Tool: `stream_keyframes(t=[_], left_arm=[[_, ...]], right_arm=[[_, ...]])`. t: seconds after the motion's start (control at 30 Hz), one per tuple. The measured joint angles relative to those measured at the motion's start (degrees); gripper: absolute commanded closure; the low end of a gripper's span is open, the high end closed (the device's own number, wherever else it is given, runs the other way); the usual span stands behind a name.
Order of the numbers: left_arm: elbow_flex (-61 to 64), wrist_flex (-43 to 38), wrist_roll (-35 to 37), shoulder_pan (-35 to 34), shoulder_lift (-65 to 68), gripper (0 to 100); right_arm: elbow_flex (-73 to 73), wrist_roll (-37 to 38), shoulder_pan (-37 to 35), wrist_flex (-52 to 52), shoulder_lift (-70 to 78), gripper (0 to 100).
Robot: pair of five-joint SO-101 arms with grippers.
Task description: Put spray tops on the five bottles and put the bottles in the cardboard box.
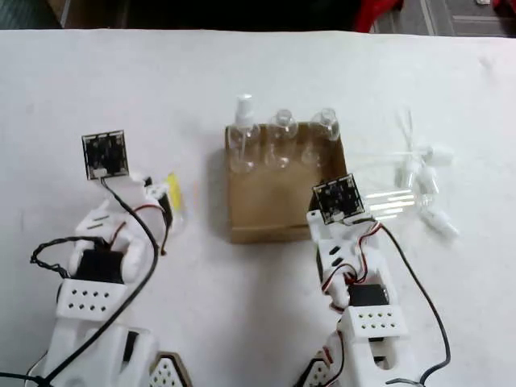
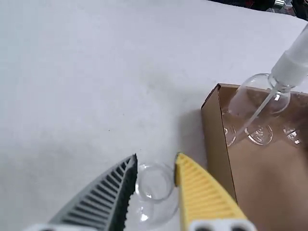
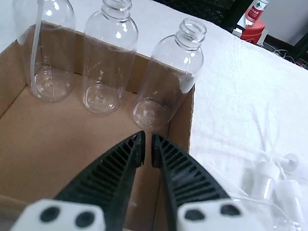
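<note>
A cardboard box [image 1: 266, 230] sits mid-table with three clear bottles along its far wall. The left one [image 1: 243, 137] carries a white spray top [image 2: 291, 65]; the middle one [image 1: 280, 139] and the right one [image 1: 322, 133] have bare necks. My left gripper [image 2: 155, 175], one finger grey and one yellow, is shut on the neck of another clear bottle [image 2: 154, 190] standing on the table left of the box. My right gripper [image 3: 148, 144] hangs shut and empty over the box floor, just before the uncapped right bottle [image 3: 168, 77]. Loose spray tops [image 1: 419, 173] lie right of the box.
White cloth covers the table [image 1: 121, 81], with open room on the far left and behind the box. The box wall [image 2: 214, 130] stands close beside the left gripper. A red thing [image 3: 252, 21] stands off the table's far edge.
</note>
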Motion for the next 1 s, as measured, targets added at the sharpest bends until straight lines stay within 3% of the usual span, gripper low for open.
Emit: stream_keyframes(t=[0.77, 1.0], left_arm=[[-5.3, 2.0, 0.1, 0.0, 0.0, 94], [-11.8, 11.3, 0.1, 0.0, 0.0, 72]], right_arm=[[0.0, 0.2, 0.0, 0.0, 0.0, 98.1], [0.0, 0.2, 0.0, 0.0, 0.0, 98.1]])
